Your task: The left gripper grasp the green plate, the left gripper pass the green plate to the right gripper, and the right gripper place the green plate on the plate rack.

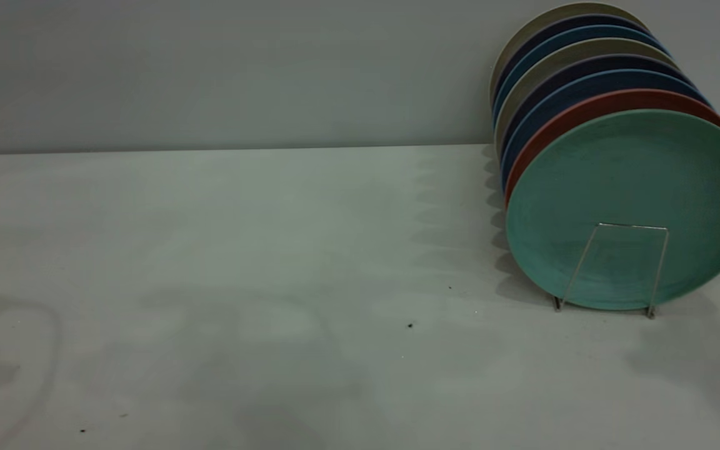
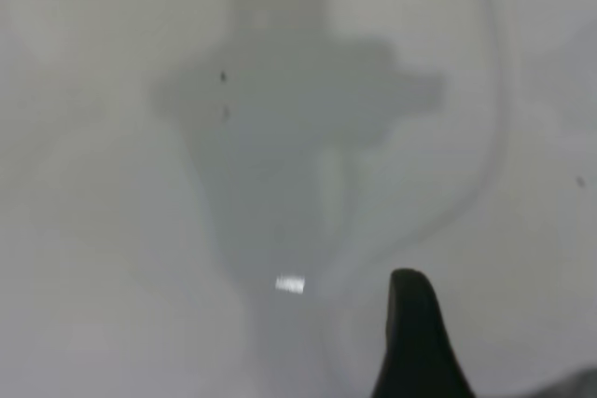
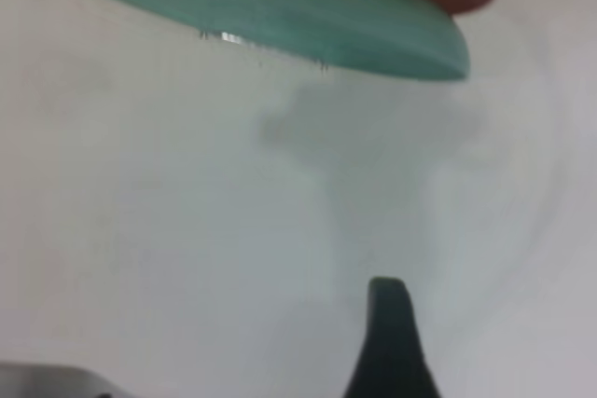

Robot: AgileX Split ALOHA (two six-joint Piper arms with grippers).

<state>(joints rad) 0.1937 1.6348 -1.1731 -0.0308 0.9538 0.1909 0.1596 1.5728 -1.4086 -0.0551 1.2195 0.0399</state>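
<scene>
green plate stands in plate rack at right of frame, nearer the right gripper; both grippers' fingers are open

Green plate: upright on edge, frontmost in the row, table's right side
Plate rack: front loop standing before it
Other plates: lined up behind
Left side: bare tabletop

We see a matte teal-green plate fronting a salmon-red plate, dark blue plates and beige plates, in a silver wire rack on a pale grey table.
</scene>
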